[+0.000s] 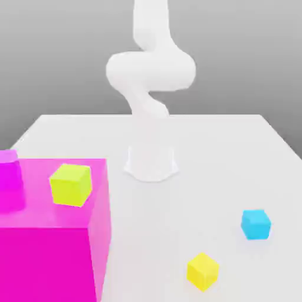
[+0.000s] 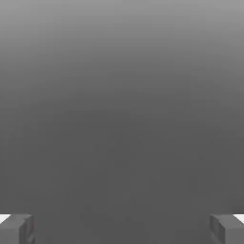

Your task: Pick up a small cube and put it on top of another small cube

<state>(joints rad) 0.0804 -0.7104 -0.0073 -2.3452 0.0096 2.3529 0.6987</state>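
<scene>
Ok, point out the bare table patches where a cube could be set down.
Bare table runs from the arm base to the exterior view's right edge, and between that base and the cyan cube. Crowded: the left, taken by the magenta block; a yellow cube sits near the cyan one.

In the exterior view we look from above and in front across the white surface [image 1: 224,147] toward the arm [image 1: 150,71], with a magenta block [image 1: 53,248] very near the lens. In the hand view we ride on the claw [image 2: 122,228], looking past its widely parted fingertips [image 2: 16,228] at plain grey. We find nothing common to both views.
</scene>
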